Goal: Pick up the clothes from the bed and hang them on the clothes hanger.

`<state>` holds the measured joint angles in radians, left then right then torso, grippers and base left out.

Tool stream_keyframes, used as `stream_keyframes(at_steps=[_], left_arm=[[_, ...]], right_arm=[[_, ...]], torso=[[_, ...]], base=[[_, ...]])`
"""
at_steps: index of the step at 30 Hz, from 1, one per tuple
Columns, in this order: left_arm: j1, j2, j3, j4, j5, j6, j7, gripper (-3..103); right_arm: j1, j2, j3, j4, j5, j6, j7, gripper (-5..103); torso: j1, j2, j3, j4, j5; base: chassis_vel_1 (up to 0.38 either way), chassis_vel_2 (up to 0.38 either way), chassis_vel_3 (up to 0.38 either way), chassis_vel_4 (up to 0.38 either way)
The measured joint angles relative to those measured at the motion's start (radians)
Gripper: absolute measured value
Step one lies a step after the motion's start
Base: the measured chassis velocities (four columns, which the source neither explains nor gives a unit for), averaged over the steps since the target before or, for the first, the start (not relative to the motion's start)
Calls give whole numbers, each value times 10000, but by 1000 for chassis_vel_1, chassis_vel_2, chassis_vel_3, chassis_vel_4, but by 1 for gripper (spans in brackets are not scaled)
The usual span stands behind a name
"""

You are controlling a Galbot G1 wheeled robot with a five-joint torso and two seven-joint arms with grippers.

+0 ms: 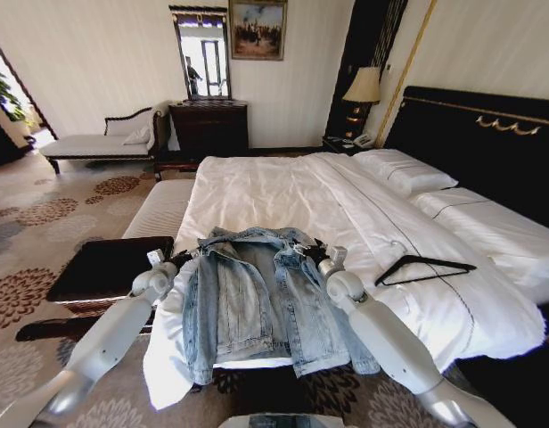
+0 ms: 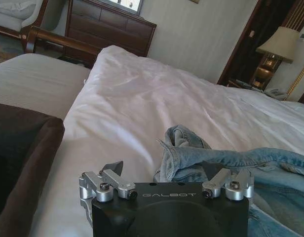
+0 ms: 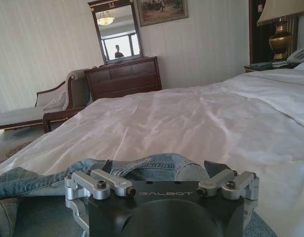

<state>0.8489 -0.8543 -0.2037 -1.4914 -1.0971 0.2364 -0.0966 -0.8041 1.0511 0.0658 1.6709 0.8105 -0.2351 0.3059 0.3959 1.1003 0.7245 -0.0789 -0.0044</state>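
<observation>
Head view, jacket: a light-blue denim jacket (image 1: 261, 299) lies open at lower centre, hanging over the near side edge of the bed (image 1: 283, 192).
Head view, hanger: a black hanger (image 1: 423, 268) lies flat on the white sheet, right of the jacket and apart from it.
Head view, left gripper: the left gripper (image 1: 184, 257) sits at the jacket's left shoulder, lower left.
Head view, right gripper: the right gripper (image 1: 312, 252) sits at the jacket's right shoulder.
Left wrist view: fingers (image 2: 112, 168) spread apart at the bottom of the frame, with bunched denim collar between them, not clamped.
Right wrist view: fingers (image 3: 218, 169) spread apart at the bottom, the collar fold lying between them, not pinched.
</observation>
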Motion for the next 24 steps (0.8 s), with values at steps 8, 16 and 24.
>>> stream_keyframes(at_steps=[8,16,24], left_arm=[[3269,-359,-2188,-2955,1106,-151,-274,100],[5718,-1137,-3080,-4695,2765,-371,-173,100],[6847,-2010,-3371,-5529,3648,-596,139,100]], right_arm=[[-486,-417,452,398,99,2,81,100],[-790,-667,799,501,125,9,183,100],[-549,-1586,721,85,87,-73,224,100]], torso=[[-1,0,0,2,-2],[-3,0,0,3,1],[-2,-1,1,0,3]], base=[[0,0,0,0],[0,0,0,0],[0,0,0,0]])
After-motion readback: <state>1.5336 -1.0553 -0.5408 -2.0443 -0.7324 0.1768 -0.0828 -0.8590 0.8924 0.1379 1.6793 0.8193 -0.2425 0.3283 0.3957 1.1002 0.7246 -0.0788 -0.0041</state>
